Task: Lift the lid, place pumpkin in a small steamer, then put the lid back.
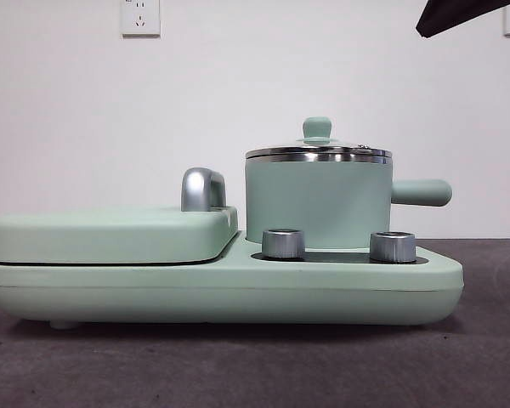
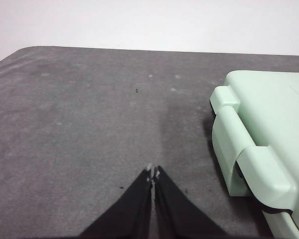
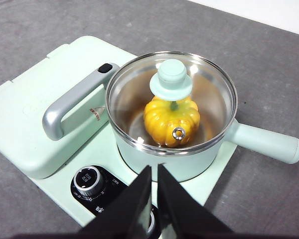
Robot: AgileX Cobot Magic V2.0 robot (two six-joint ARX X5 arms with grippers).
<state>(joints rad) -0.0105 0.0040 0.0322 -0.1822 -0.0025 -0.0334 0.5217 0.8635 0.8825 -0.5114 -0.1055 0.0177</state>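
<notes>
Glass lid (image 3: 172, 102) sits square on steamer (image 3: 174, 159), at cooker's (image 1: 221, 285) dial end | pumpkin (image 3: 170, 122) inside | right gripper (image 3: 154, 174) above dials (image 3: 88, 180), jaws pinched, empty | left gripper (image 2: 153, 173) pinched over bare table (image 2: 79, 124) | task looks complete; retreat straight, avoiding knob (image 3: 173, 79).

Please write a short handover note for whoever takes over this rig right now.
Left gripper: shut, empty, over bare table beside the appliance.
Right gripper: shut, empty, above the control dials, clear of the pot.
The glossy yellow-orange ribbed pumpkin sits inside the mint-green cylindrical small steamer.
The round clear glass lid with mint-green knob is back on the steamer's rim.
Done: all three steps appear complete.
Left: nothing apparent.
</notes>
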